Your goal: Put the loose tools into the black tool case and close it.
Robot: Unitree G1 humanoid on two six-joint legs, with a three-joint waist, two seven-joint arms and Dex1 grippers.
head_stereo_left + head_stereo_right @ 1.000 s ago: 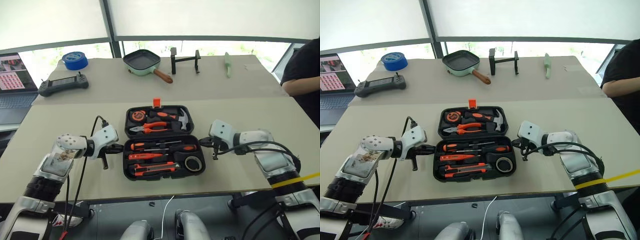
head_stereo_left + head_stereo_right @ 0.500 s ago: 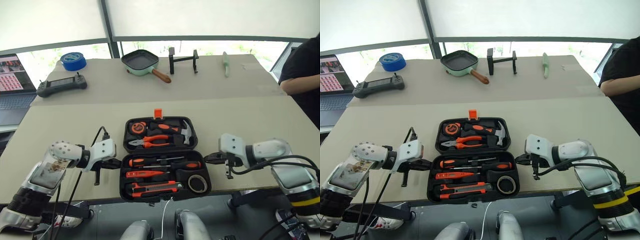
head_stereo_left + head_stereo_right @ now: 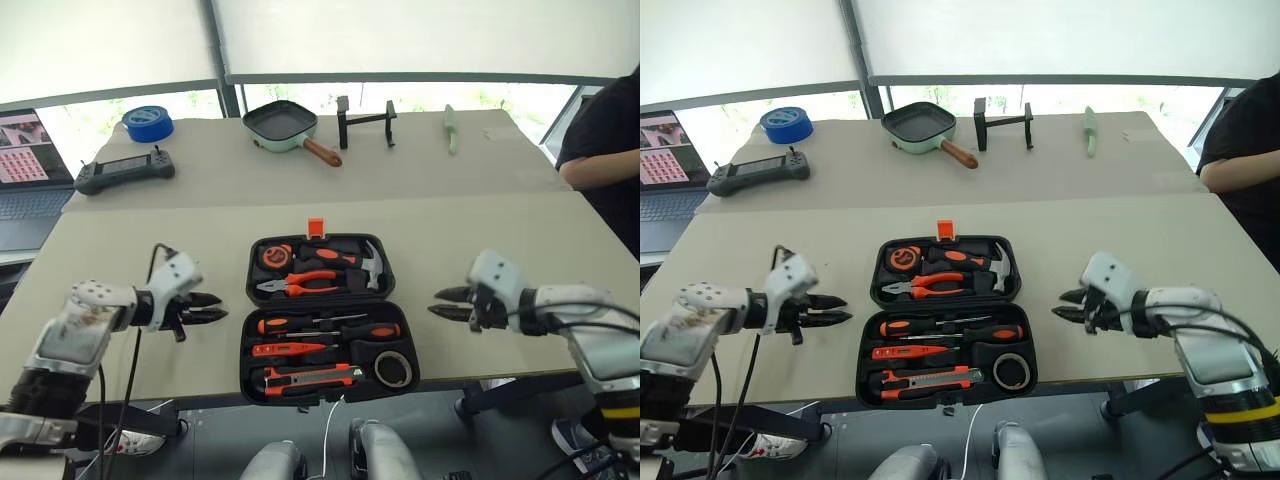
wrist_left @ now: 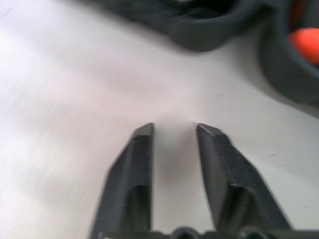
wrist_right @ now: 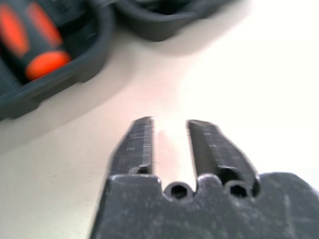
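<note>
While the black tool case is lying open at lower centre of the frame, long axis running left to right, both grippers are flanking it. The left gripper and right gripper are pointing inward, fingers parted and holding nothing, about equally near. Orange-handled tools are sitting in the recesses; the far half is lying flat, unclosed.
</note>
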